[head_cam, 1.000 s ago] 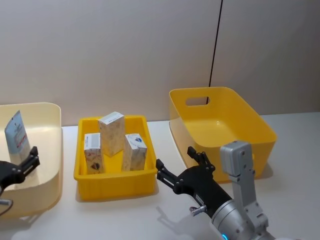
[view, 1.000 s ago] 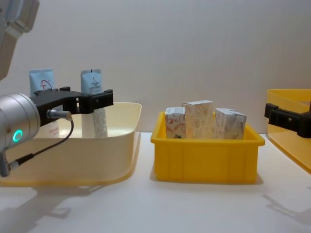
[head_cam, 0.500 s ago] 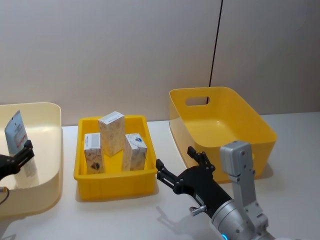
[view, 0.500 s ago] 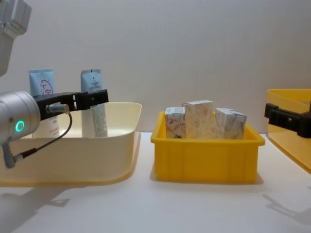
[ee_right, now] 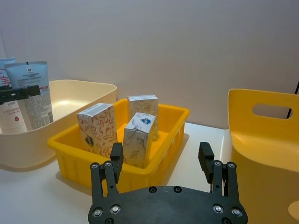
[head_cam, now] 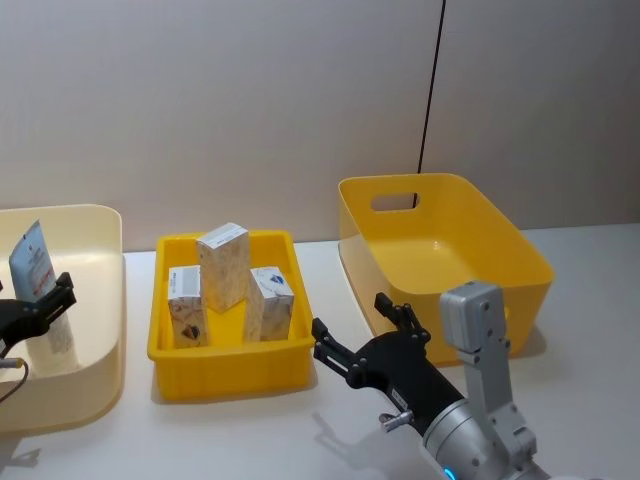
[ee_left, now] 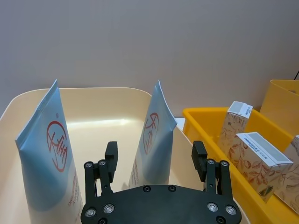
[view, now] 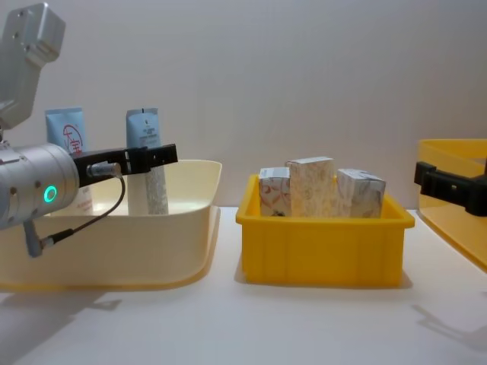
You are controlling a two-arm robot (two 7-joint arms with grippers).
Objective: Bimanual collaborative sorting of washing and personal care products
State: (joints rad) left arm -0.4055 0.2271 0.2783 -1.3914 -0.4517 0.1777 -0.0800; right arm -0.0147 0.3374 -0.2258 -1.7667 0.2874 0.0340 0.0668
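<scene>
1. R gripper (ee_right: 161, 157): nearest you, hanging low over the table (head_cam: 250, 430) in front of the tray, between it and the yellow bin. Jaws are spread wide w/ nothing in them. It looks idle, so leave it be.
2. L gripper (ee_left: 155, 149): over the cream bin, jaws wide apart, nothing gripped. The step in hand, as I read it, is picking a tube.
3. Tube (ee_left: 154, 123): stands upright in line w/ the gap. Fingers (ee_left: 111, 156) aren't touching it. Can't tell if it's already between the tips or just ahead, so check the chest view before you close.
4. To do it well:
   - Centre the gap on the tube.
   - Grip the body below the flat crimped top.
   - Close slowly. The tube is soft, so it prob. squashes and may tip.
   - Lift straight up to clear the bin wall.
5. 2nd tube (ee_left: 44, 154): upright beside the first, w/ a gap between. Keep the finger on that side off it.
6. Cream bin (view: 152, 243), robot's left: holds both tubes.
7. Tray (head_cam: 230, 365), middle: three cartons (head_cam: 224, 265), upright and packed close. The back one stands tallest.
8. Yellow bin (head_cam: 470, 215), right, reaching farthest back: bare floor showing.
</scene>
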